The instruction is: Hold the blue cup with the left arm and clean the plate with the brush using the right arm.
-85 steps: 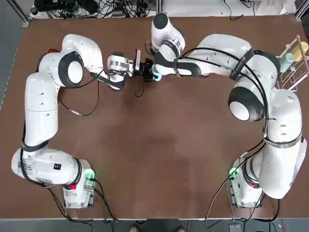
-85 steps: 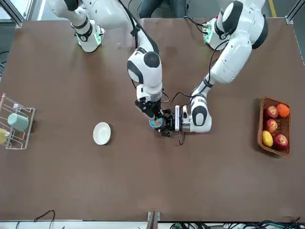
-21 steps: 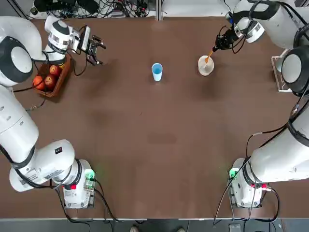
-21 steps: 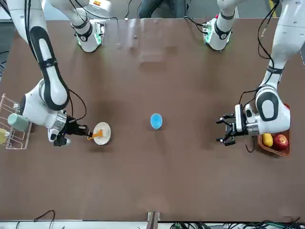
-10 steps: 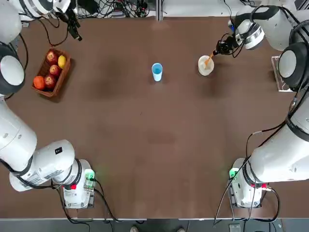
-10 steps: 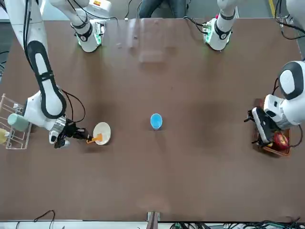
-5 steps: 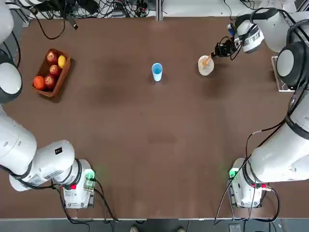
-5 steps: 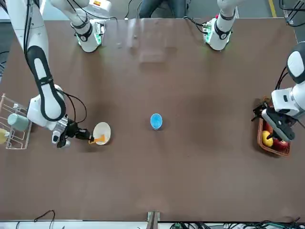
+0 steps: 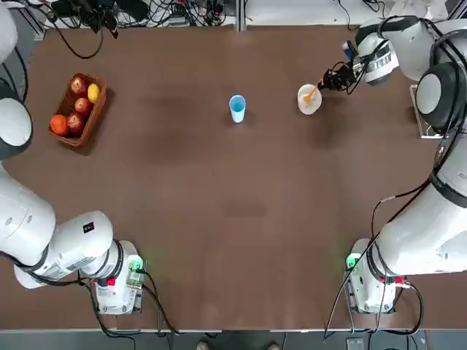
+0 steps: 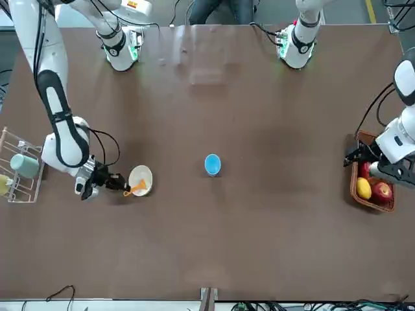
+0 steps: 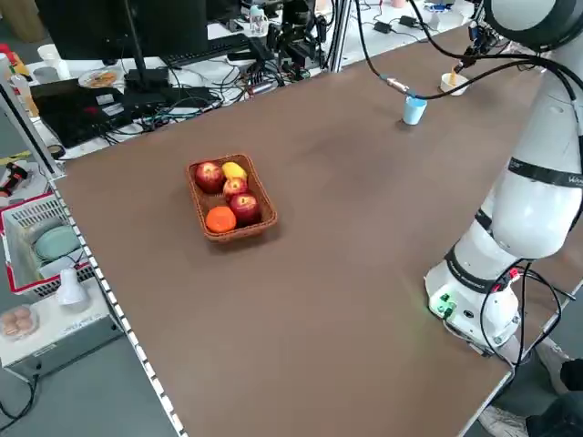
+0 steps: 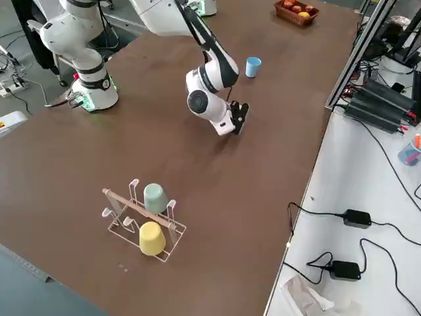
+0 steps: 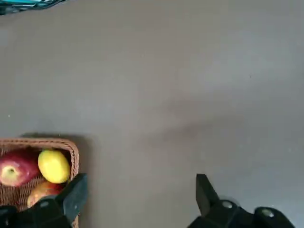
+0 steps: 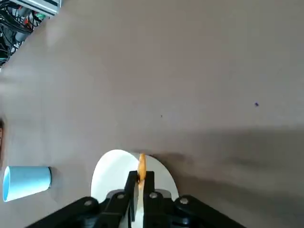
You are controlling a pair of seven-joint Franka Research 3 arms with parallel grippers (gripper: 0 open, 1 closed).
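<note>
The blue cup stands upright and alone at the far middle of the table, with no gripper near it. To its right lies the small cream plate. My right gripper is at the plate's right rim, shut on the orange brush, whose tip rests on the plate. In the right wrist view the brush sticks out between the closed fingers over the plate. My left gripper hovers open by the fruit basket, far from the cup, and holds nothing.
The wicker basket of fruit sits at the far left. A wire rack holding a teal cup and a yellow cup stands at the table's right edge. Cables and equipment crowd the area beyond the far edge.
My left gripper has risen and moved from the middle of the table to the fruit basket. My right gripper has moved from the cup to the plate's rim and come lower, with the brush now on the plate.
</note>
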